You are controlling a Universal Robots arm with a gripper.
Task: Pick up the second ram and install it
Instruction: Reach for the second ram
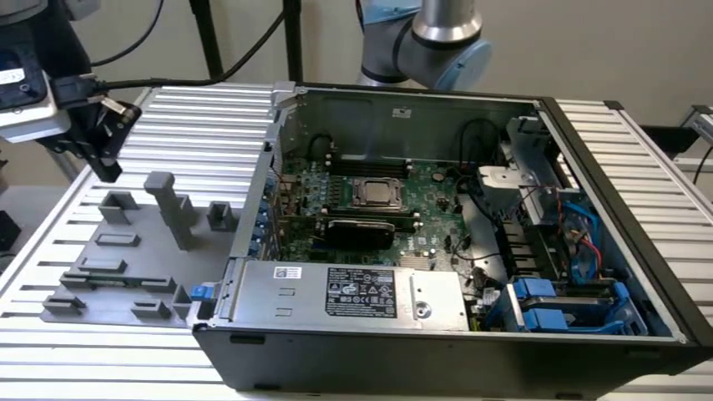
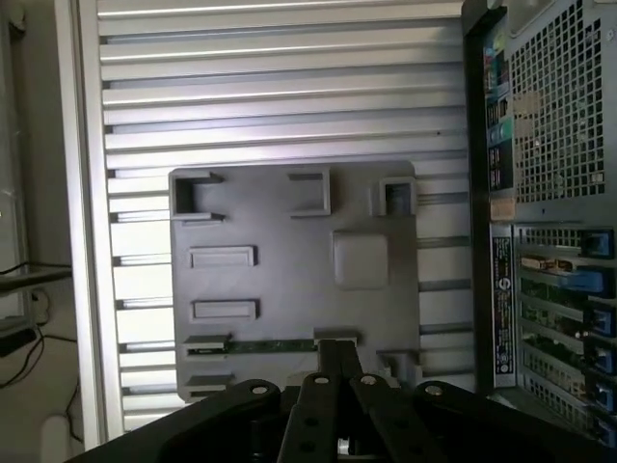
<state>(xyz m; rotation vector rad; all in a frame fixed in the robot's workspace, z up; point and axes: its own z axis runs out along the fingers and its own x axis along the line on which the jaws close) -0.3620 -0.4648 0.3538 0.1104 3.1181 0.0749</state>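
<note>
The second ram (image 2: 272, 345) is a thin green stick standing on edge in a slot of the grey holder plate (image 2: 289, 289). In the exterior view the stick (image 1: 112, 281) sits near the front of that plate (image 1: 123, 251), at the exterior view's left. My gripper (image 1: 108, 170) hangs high above the plate, well clear of the stick. In the wrist view its black fingers (image 2: 337, 359) are pressed together and shut, with nothing between them, and their tips line up close to the stick's end.
An open black computer case (image 1: 624, 251) lies at the exterior view's right, with the green motherboard (image 1: 429, 180) inside. A grey post (image 1: 170, 209) and several small brackets rise from the holder plate. Everything rests on a ribbed metal table (image 1: 89, 351).
</note>
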